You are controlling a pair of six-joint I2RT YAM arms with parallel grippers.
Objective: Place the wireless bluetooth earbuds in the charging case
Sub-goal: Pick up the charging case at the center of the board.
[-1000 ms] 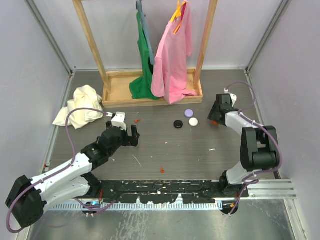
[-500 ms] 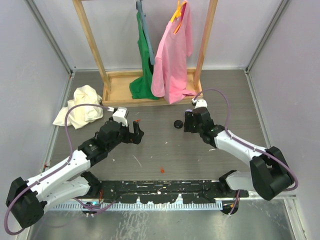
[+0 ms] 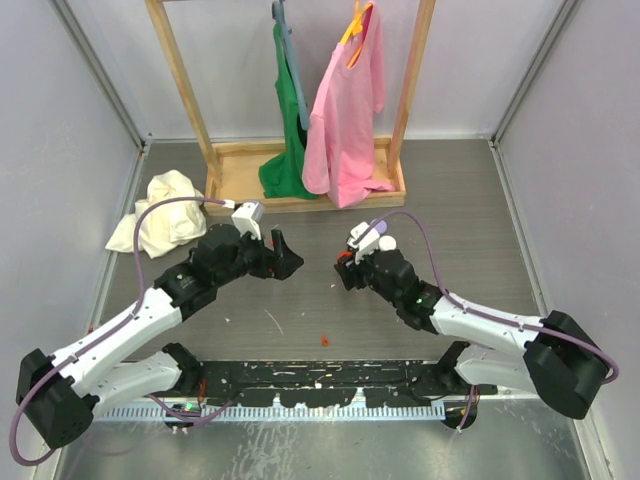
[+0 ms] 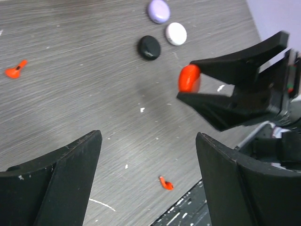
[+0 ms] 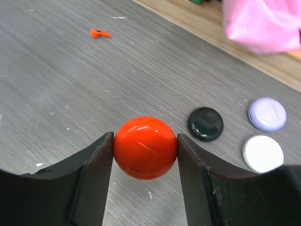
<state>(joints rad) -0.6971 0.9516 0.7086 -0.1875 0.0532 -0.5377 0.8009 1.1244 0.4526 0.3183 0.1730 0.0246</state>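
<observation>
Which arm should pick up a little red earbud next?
Left. The left gripper is open and empty, with a red earbud lying close by. The right gripper is clamped on the red case.

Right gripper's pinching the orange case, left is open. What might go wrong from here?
The orange case is round and glossy, pinched only at its sides by the right gripper; it may squirt out.
The orange earbud is tiny and lies flat; the open left gripper may nudge it rather than grip it.
Both grippers sit close in the top view and may collide.
</observation>
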